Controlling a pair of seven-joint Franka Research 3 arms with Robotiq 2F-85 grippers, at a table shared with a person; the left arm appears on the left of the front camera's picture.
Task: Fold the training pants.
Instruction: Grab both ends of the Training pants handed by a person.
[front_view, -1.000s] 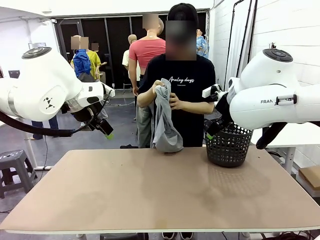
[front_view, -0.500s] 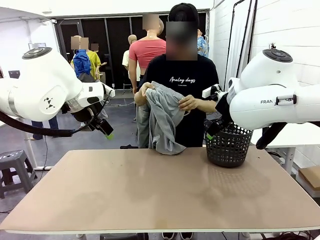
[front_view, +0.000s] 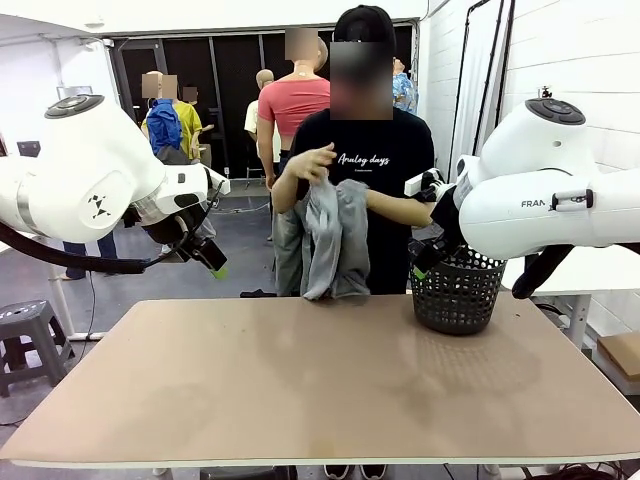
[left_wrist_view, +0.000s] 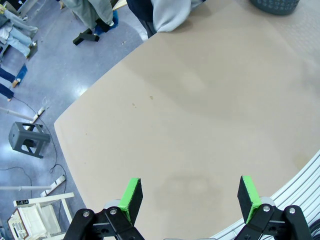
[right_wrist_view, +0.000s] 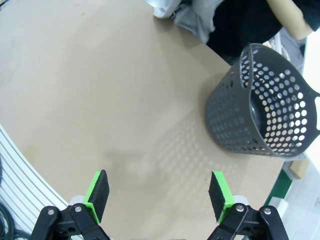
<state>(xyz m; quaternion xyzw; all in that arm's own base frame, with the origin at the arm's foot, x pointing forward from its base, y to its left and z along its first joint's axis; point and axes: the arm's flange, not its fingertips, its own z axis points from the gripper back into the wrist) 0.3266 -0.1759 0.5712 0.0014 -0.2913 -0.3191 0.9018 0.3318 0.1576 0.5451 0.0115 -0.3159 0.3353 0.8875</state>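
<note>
Grippers sit nearest: the left gripper (left_wrist_view: 190, 186) is raised over the left side of the table (front_view: 300, 390), its green pads (left_wrist_view: 131, 197) spread as wide as they go, with only the tan tabletop showing between them. The right gripper (right_wrist_view: 159, 187) is raised over the right side in the same way (fingers fully apart, holding nothing). Farther across, a dark perforated basket (front_view: 458, 290) stands upright near the table's far right corner, close to the far edge, and the right wrist view looks down into its open mouth. Beyond the middle of the far edge stands a person (front_view: 365, 150) in a black T-shirt, holding the training pants (front_view: 330, 240) up in the air in front of their chest. The light grey fabric hangs down bunched and creased from one raised hand (front_view: 318, 162) at its top, while the person's other forearm runs in from the basket side and disappears behind the cloth. The lowest folds reach the far edge of the table, left of the basket and apart from it; whether they touch the tabletop cannot be told.
</note>
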